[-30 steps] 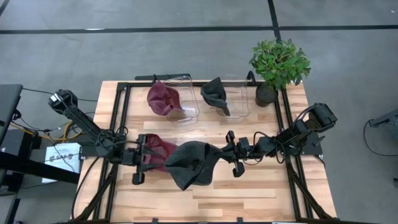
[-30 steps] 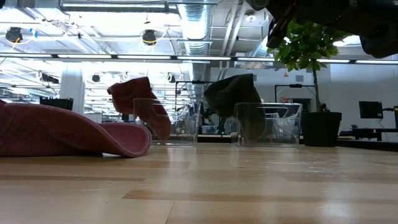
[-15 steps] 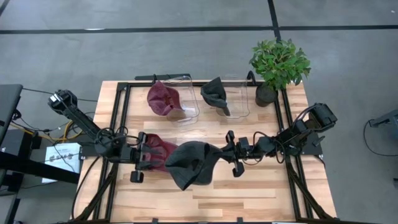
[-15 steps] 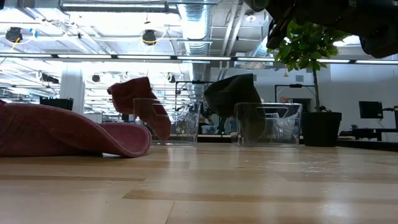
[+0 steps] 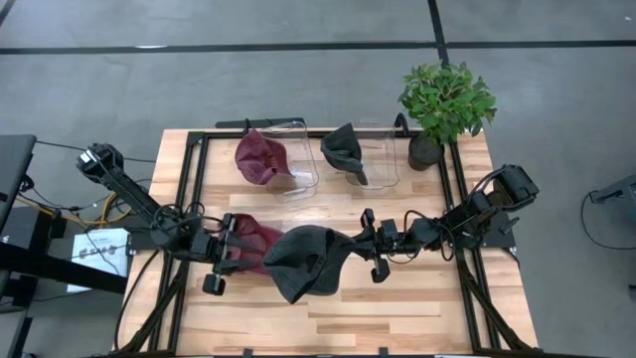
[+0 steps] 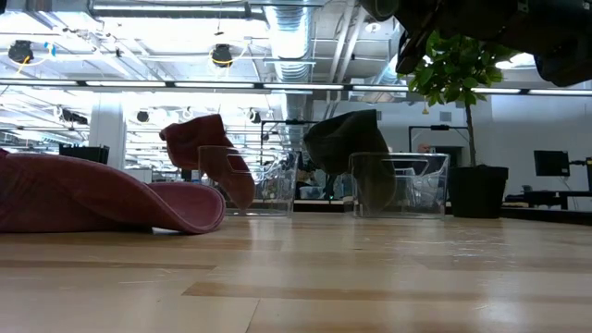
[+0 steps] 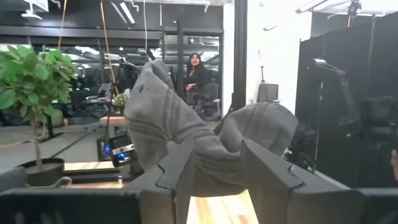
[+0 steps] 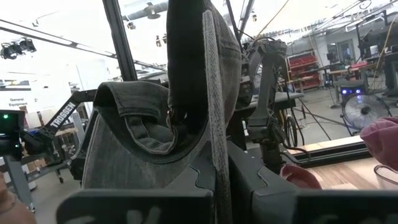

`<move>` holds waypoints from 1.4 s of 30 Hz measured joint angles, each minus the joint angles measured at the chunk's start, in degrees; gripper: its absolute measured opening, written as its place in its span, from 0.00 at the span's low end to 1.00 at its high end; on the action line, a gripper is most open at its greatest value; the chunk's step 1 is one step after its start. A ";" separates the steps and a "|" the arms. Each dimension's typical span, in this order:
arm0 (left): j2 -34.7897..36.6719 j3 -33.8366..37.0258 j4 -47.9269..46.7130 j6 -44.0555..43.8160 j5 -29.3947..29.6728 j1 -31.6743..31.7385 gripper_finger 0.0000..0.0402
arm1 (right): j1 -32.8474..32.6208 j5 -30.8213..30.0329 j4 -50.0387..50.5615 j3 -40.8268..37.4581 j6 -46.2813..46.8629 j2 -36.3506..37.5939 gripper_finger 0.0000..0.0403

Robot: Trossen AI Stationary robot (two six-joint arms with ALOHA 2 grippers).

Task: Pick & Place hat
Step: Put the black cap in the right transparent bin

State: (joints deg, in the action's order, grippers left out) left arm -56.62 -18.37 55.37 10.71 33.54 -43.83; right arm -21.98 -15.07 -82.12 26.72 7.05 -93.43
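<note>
A dark grey hat (image 5: pixel 308 261) hangs at mid-table from my right gripper (image 5: pixel 370 249), which is shut on it. My left gripper (image 5: pixel 219 253) is open over a maroon hat (image 5: pixel 256 242) that lies brim-down on the wood, also in the low view (image 6: pixel 92 199). The left wrist view looks between the open fingers (image 7: pixel 214 152) at the grey hat (image 7: pixel 186 134) just ahead, untouched. Another maroon hat (image 5: pixel 260 159) and another grey hat (image 5: pixel 345 149) rest on the rims of two clear bins. My right gripper pinches the grey hat's stitched brim edge (image 8: pixel 214 118) between its two fingers (image 8: pixel 245 180). It comes in level from the table's right side. The crown (image 8: pixel 134 146) bulges out beyond the fingers toward the left arm. No part of this hat shows on the table in the low view.
Two clear bins (image 5: pixel 298 159) (image 5: pixel 383 154) stand at the far side, with a potted plant (image 5: pixel 445 99) at the far right corner. A black frame rail (image 5: pixel 194 199) borders the table. Bare wood lies along the near edge (image 5: pixel 397 318).
My left gripper has turned slightly over the maroon hat, its near side drifting toward the table's left edge. The grey hat and my right gripper have kept still.
</note>
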 joint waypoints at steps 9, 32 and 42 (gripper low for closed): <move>0.00 0.00 0.17 0.80 0.68 0.14 0.33 | 0.00 0.01 0.32 0.00 0.00 0.00 0.01; -5.05 0.02 0.38 -4.95 0.72 6.75 0.33 | 0.02 0.00 2.93 0.00 0.02 0.00 0.02; -5.05 0.02 -3.46 6.17 -1.14 6.29 0.33 | 0.97 2.72 5.68 -0.02 0.03 0.00 0.01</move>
State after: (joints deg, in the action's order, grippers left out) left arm -61.67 -18.35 51.91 16.88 32.39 -37.54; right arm -21.01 -12.35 -76.44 26.70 7.08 -93.43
